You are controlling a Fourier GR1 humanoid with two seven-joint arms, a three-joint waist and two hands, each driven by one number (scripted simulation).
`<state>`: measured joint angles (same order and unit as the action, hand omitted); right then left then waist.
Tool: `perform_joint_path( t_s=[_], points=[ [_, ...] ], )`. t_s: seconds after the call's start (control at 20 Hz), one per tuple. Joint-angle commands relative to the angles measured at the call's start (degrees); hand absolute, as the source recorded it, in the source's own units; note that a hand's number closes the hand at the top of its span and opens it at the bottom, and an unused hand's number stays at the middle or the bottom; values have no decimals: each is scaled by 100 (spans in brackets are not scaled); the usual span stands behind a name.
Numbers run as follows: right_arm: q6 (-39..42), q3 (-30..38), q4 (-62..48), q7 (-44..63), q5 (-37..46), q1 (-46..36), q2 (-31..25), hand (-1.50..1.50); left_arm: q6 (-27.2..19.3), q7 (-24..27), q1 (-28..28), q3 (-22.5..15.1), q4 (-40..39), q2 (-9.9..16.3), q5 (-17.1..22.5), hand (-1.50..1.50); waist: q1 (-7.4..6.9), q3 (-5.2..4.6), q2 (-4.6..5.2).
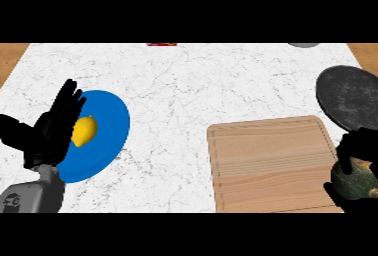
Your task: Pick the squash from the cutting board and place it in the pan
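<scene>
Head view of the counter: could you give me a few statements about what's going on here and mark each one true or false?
1. The right hand is curled round the squash. True.
2. The squash lies in the pan. False: it is in the hand at the right edge of the cutting board, below the pan.
3. A lemon sits on a blue plate. True.
4. The left hand holds the lemon. False: it is open, fingers up, over the plate's left side.
5. The pan is left of the cutting board. False: it is at the upper right.
</scene>
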<state>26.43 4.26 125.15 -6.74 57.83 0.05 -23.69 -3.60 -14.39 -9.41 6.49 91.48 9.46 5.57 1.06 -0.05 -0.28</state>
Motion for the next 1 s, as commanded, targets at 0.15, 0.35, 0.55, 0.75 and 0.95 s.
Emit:
perform_joint_path(
  t_s=[0.15, 0.35, 0.55, 0.75, 0.95],
  points=[
    [887, 1079, 390, 606, -902, -683, 34, 150, 47, -376, -203, 49, 254, 52, 129, 0, -102, 3, 23],
    [816, 1664, -253, 590, -1181, -1012, -82, 150, 249, 13, 183, 41, 210, 70, 102, 0, -111, 3, 24],
    [141, 2207, -1568, -10, -1180, -1398, -448, 150, -64, -115, 73, -156, 302, -132, -162, 0, -122, 8, 30],
    [-310, 2292, -3058, -330, -1113, -2158, -807, 150, -13, -111, -263, -92, -59, -122, -95, 0, -149, 7, 45],
    [-798, 2554, -4524, -965, -1197, -2616, -1193, 150, 101, 140, -73, -171, -161, -211, -93, 0, -178, 7, 60]
  ],
)
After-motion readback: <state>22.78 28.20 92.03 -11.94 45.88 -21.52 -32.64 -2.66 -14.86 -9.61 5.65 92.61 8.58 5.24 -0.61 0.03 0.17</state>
